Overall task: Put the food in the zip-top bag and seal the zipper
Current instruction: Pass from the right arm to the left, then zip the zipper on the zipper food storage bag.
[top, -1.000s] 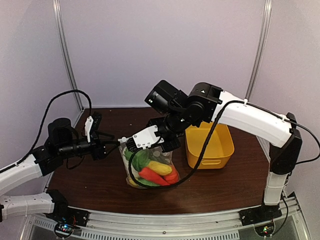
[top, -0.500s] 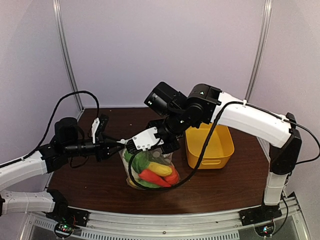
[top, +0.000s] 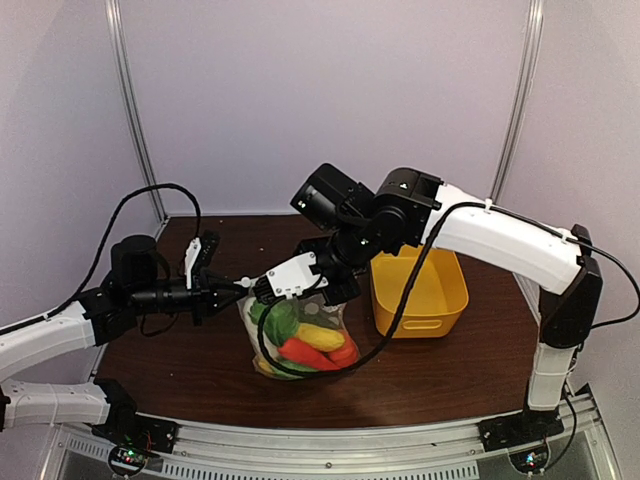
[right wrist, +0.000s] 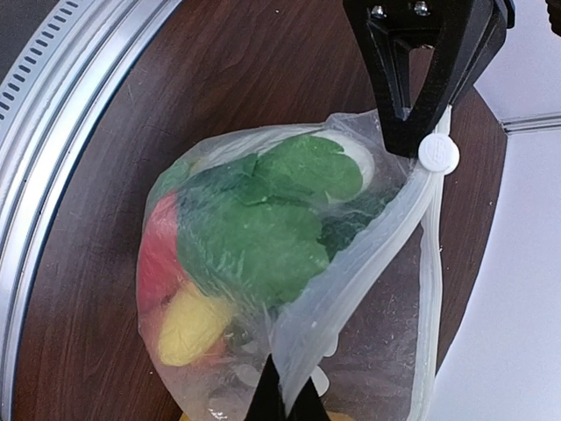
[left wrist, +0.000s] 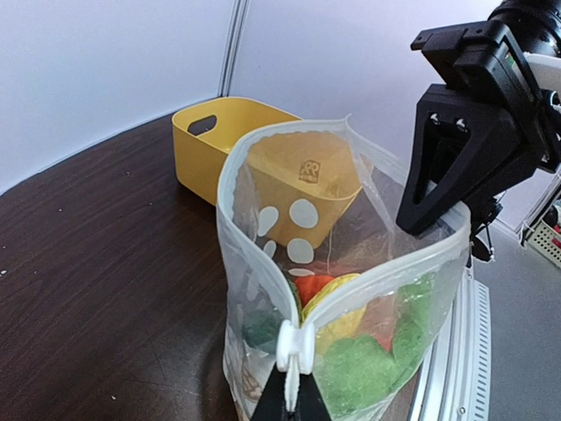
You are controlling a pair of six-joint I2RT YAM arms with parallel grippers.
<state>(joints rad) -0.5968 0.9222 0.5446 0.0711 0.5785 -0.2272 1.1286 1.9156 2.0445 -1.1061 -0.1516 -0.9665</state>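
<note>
The dotted clear zip-top bag [top: 300,340] stands mid-table with the food [top: 305,345] inside: green leaves [right wrist: 254,228], a yellow piece [right wrist: 188,324] and a red piece. My left gripper [left wrist: 294,399] is shut on the tab of the white zipper slider [left wrist: 296,342] at the bag's left end. The zipper [left wrist: 394,267] strips spread apart from there, so the mouth gapes open. My right gripper [right wrist: 285,403] is shut on the bag's mouth edge partway along one side. It appears as black fingers [left wrist: 438,193] in the left wrist view.
An empty yellow basket [top: 420,290] stands right of the bag, close behind it in the left wrist view [left wrist: 210,140]. A black cable [top: 400,310] droops from the right arm in front of the bag. A metal rail [top: 350,440] runs along the near table edge.
My left gripper moved right toward the bag's left end and closed on the zipper slider tab. The right arm and the bag stayed put.
</note>
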